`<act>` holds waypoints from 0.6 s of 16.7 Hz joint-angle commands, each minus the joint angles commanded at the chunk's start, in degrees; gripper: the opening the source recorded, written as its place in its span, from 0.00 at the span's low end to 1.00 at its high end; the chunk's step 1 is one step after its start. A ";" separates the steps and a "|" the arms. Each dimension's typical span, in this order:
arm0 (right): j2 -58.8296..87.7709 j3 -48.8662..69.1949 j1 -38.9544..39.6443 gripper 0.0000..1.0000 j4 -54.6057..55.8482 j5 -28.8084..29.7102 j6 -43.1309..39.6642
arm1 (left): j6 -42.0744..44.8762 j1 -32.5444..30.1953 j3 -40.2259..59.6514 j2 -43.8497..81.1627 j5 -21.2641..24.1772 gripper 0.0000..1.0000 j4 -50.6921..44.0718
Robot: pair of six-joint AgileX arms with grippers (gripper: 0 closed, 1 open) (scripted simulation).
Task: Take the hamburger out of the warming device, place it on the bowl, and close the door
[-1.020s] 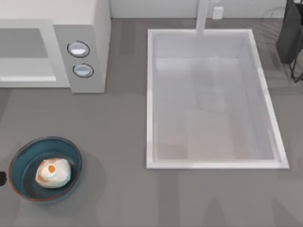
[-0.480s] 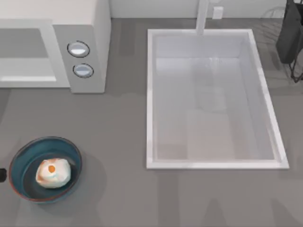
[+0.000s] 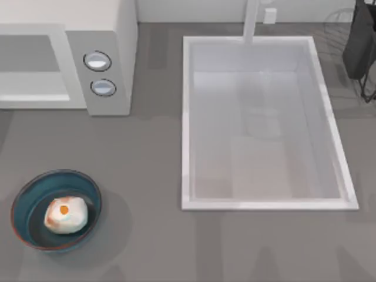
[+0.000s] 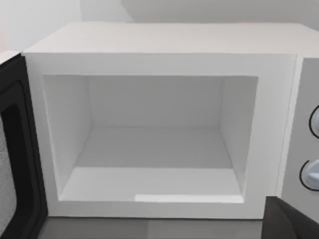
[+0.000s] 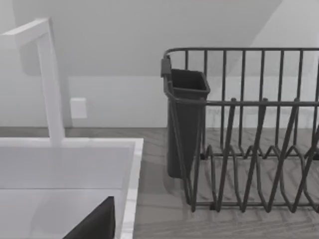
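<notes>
grey bench (image 3: 147, 176) under the top camera, pale wall behind.

- warming device (image 3: 111, 35) at the top view's upper left — white-grey box, two round silver-rimmed dials (image 3: 97, 61) one above the other on its front panel. left wrist view looks straight into its cavity (image 4: 154, 144): white walls, white floor, nothing inside.
- door (image 4: 15, 149) swung open, seen at the edge of the left wrist view beside the cavity mouth; its inner face is black-framed with a speckled grey window. not shut.
- bowl (image 3: 35, 194) on the bench at the top view's lower left, well apart from the warming device. teal-blue, thin reddish-brown rim, dark inside.
- hamburger (image 3: 66, 215) lies inside the bowl, toward the near-right part of its floor — cream-white lump with an orange spot on top and brownish patches.
- sink (image 3: 186, 117), large white rectangular basin, takes the middle and right of the bench; white faucet (image 3: 251, 20) rises at its far rim. right wrist view shows the same faucet and the basin's rim.
- dark wire dish rack (image 5: 249, 129) with a dark cutlery cup (image 5: 185, 119) hung on its end, just beside the sink at the top view's upper right.
- left end effector: one dark piece at the corner of the left wrist view, near the dials; apart or together, cannot tell.
- right end effector: one dark wedge at the edge of the right wrist view, over the sink; cannot tell either.
- no brand, label or readable writing on any surface; the dials carry no marks i can make out.
</notes>
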 joint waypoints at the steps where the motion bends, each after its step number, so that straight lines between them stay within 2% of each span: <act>1: 0.00 0.00 0.00 1.00 0.00 0.00 0.00 | 0.00 0.00 0.00 0.00 0.00 0.00 0.00; 6: 0.00 0.00 0.00 1.00 0.00 0.00 0.00 | 1.23 0.99 1.57 2.04 0.60 0.00 -0.63; 10: 0.00 0.00 0.00 1.00 0.00 0.00 0.00 | 7.79 7.33 11.03 12.98 4.27 0.00 -4.79</act>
